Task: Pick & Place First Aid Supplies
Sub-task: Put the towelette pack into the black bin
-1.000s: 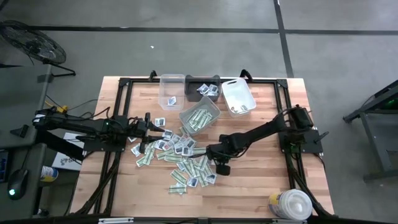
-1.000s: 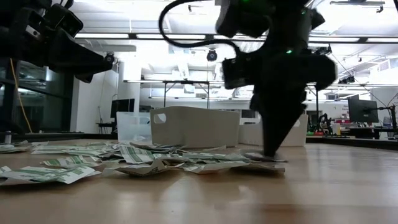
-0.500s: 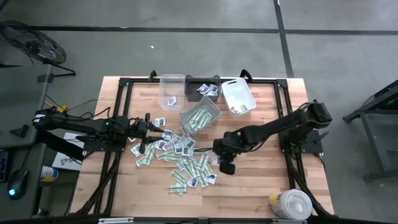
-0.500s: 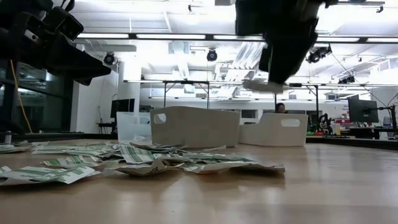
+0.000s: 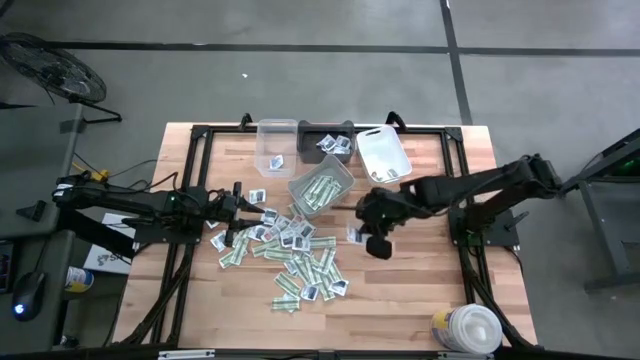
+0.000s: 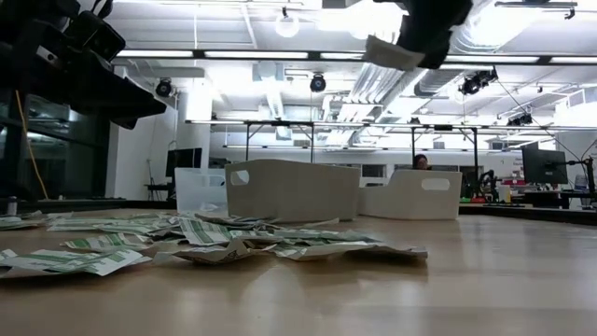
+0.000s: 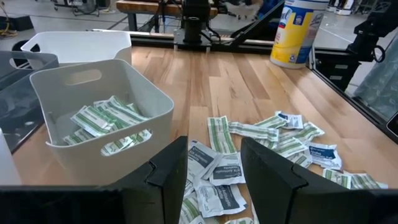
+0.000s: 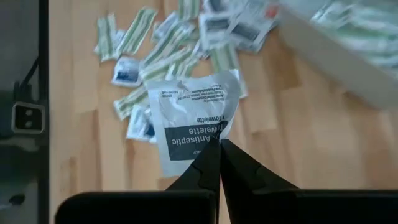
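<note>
The first aid supplies lie in a loose pile (image 5: 290,255) of green-striped strips and white square packets on the wooden table. My right gripper (image 5: 360,228) is high above the pile's right edge, shut on one white square packet (image 8: 193,115), which also shows in the low view (image 6: 392,52). My left gripper (image 7: 214,168) is open and held high over the pile's left part (image 5: 248,207); it touches nothing. Square packets (image 7: 217,180) lie below its fingers. My right gripper pinches the white packet between its two fingers at one edge, near a corner (image 8: 213,140). The fingers slant down from the table's right side. The packet is lifted clear of the table and sticks out past the fingertips, tilted, with its printed face toward the wrist camera.
A grey bin (image 5: 320,190) with green strips stands behind the pile. At the table's far edge are a clear bin (image 5: 272,145), a dark bin (image 5: 328,140) and a white bin (image 5: 383,155). A round white tub (image 5: 468,328) stands at the near right corner.
My right gripper, shut throughout, has risen from the pile's right edge with the white packet and drawn toward the table's right and far side. The packet has been lifted well clear of the table. The left arm has kept still.
</note>
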Robot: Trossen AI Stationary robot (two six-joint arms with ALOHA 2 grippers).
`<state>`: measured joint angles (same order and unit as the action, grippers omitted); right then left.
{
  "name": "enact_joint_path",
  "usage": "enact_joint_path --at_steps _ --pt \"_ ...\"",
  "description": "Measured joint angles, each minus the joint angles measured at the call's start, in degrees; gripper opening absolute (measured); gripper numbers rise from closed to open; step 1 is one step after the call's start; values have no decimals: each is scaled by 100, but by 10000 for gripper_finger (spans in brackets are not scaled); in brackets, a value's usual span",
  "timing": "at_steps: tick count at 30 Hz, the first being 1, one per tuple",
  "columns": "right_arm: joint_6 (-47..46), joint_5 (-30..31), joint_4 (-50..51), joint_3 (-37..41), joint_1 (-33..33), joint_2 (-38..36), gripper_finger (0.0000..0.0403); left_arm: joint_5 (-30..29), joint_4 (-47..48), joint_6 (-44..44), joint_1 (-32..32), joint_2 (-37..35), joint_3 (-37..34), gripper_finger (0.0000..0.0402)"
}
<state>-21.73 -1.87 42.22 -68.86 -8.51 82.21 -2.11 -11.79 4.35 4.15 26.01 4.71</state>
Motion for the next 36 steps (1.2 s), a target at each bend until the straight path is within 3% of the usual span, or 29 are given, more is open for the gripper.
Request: enact_joint_path --at_steps 9,15,26,36 --pt "741 58 -456 -4 854 -13 0 0 0 -1 -1 1 0 149" --pt "868 430 -1026 -9 1617 28 0 0 -2 0 -1 -1 0 149" --pt "-277 1003 -2180 -9 2915 612 0 -2 1 -1 -1 1 0 149" --pt "-1232 872 -2812 -9 3609 1477 0 0 -2 1 1 1 0 149"
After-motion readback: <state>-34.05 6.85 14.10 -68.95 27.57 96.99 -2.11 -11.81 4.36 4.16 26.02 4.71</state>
